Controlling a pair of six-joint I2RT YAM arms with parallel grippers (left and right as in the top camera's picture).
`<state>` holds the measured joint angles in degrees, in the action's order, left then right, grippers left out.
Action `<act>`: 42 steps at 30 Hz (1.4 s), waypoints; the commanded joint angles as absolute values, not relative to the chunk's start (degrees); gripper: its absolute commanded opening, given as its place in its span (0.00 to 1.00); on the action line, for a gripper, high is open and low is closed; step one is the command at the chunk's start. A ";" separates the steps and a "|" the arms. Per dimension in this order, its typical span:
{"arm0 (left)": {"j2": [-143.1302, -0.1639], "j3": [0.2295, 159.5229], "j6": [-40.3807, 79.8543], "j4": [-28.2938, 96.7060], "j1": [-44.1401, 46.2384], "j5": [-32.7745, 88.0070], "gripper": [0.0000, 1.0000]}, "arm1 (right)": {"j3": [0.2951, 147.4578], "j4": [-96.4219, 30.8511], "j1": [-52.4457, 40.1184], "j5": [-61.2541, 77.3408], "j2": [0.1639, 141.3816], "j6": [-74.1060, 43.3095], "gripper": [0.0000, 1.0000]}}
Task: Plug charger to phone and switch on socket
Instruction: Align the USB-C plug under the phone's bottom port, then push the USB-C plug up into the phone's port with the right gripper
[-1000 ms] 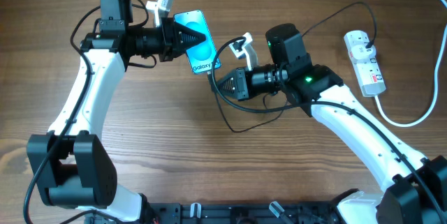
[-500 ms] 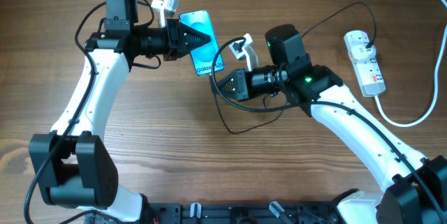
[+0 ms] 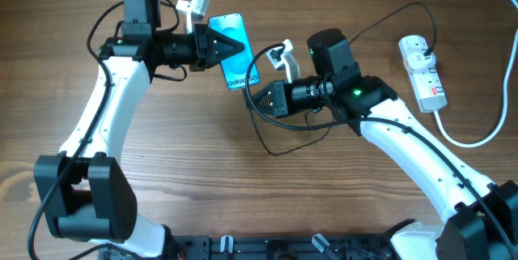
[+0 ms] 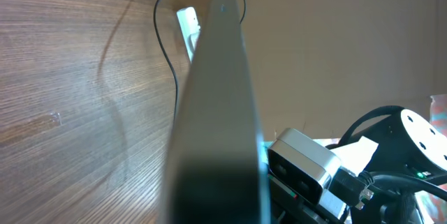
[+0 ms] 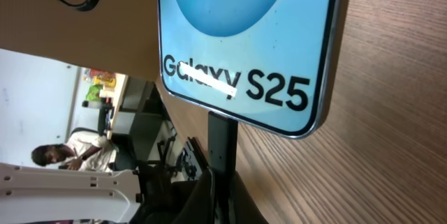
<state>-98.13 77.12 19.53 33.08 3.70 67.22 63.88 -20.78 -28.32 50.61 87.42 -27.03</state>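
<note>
My left gripper is shut on the phone, a cyan-screened smartphone held above the table with its black text end toward my right arm. In the left wrist view the phone is edge-on. My right gripper is shut on the charger connector, whose tip sits right at the phone's bottom edge; whether it is inserted I cannot tell. The black charger cable loops over the table to the socket, a white power strip at the right.
A thick white cord runs from the socket along the table's right side. Bare wood tabletop lies in front of both arms.
My left gripper has carried the phone a little to the right, closer to the connector in my right gripper. The right arm has hardly moved.
</note>
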 commanded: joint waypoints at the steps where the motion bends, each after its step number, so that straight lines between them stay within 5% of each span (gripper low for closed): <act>1: -96.75 77.08 16.67 36.51 5.41 70.41 0.04 | 64.99 -16.84 -27.09 47.79 86.76 -28.71 0.05; 25: -96.75 77.08 16.67 41.19 9.10 68.27 0.04 | 65.04 -3.57 -26.37 43.51 86.78 -36.18 0.04; 27: -96.75 77.08 16.64 41.19 9.10 67.35 0.04 | 65.04 -3.40 -26.33 43.68 86.78 -35.92 0.62; 29: -96.75 77.08 16.69 40.47 9.10 65.76 0.04 | 65.04 -3.75 -26.33 46.87 86.78 -33.23 0.99; 42: -96.75 77.08 24.93 34.72 6.46 64.66 0.04 | 65.04 -23.29 -26.33 52.21 86.78 -20.93 0.99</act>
<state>-97.86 77.49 21.82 35.09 7.51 61.01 63.26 -22.37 -26.46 52.95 87.13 -24.51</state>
